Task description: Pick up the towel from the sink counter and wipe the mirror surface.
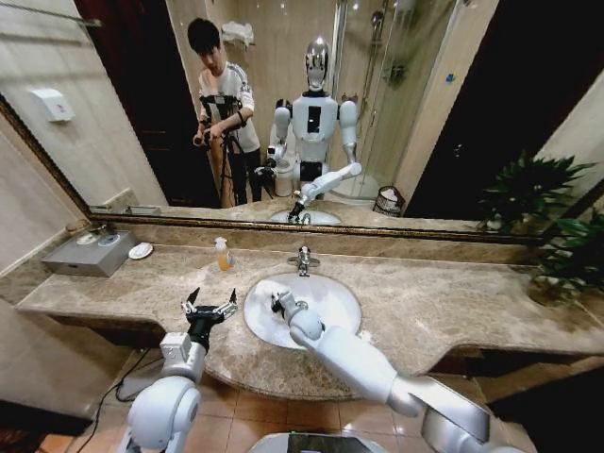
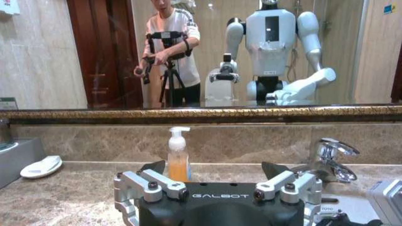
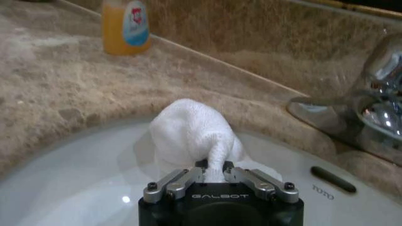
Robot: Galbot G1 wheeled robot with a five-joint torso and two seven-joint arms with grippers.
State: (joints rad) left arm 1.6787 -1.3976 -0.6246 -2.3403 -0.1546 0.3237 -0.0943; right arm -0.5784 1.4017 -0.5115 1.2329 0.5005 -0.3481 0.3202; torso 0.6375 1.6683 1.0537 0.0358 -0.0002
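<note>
The small white towel (image 3: 188,132) is bunched up inside the white basin (image 1: 332,304), close to its rim on the soap-bottle side. My right gripper (image 3: 213,170) is shut on a fold of it, and in the head view the right gripper (image 1: 276,302) reaches into the basin's left part. My left gripper (image 1: 209,302) hovers open over the beige marble sink counter (image 1: 425,302), just left of the basin, with nothing between its fingers; the left gripper (image 2: 213,167) faces the mirror surface (image 1: 425,113), which spans the wall behind the counter.
A chrome faucet (image 1: 303,260) stands behind the basin. An orange soap bottle (image 1: 223,254) sits left of it, with a white soap dish (image 1: 141,250) and a grey tray (image 1: 90,253) farther left. A potted plant (image 1: 557,236) fills the counter's right end.
</note>
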